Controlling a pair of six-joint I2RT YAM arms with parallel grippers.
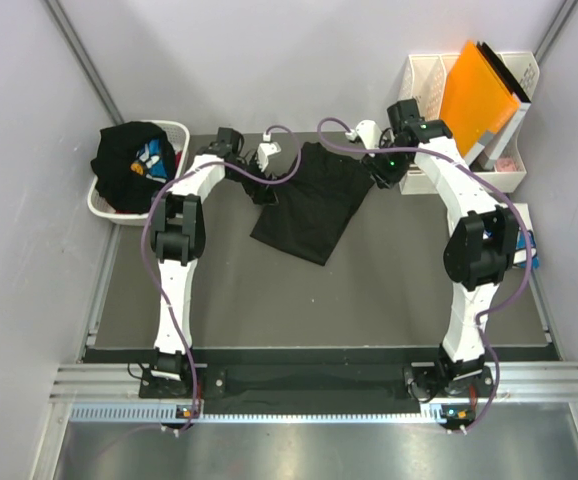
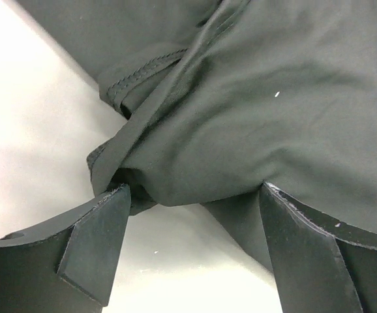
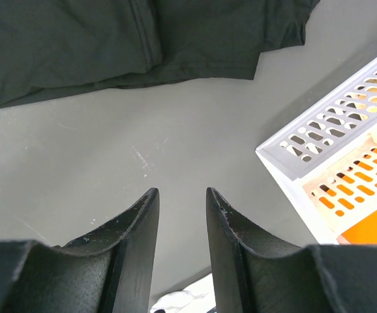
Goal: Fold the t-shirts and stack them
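A black t-shirt (image 1: pixel 314 200) lies crumpled on the dark table, toward the back middle. My left gripper (image 1: pixel 266 188) is at its left edge. In the left wrist view the jaws (image 2: pixel 192 199) stand wide open, with a bulging fold of the black t-shirt (image 2: pixel 254 111) between the fingertips and a hemmed edge behind it. My right gripper (image 1: pixel 381 168) hovers just off the shirt's right corner. Its jaws (image 3: pixel 182 192) are open by a narrow gap, with bare table between them and the shirt's edge (image 3: pixel 143 39) ahead. Another black t-shirt with a blue and white print (image 1: pixel 134 160) fills the basket.
The white laundry basket (image 1: pixel 104 205) sits at the table's back left corner. A white file rack (image 1: pixel 509 165) with an orange folder (image 1: pixel 479 90) stands at the back right, close to my right gripper (image 3: pixel 332 150). A white and blue cloth (image 1: pixel 531 248) peeks out beside the right arm.
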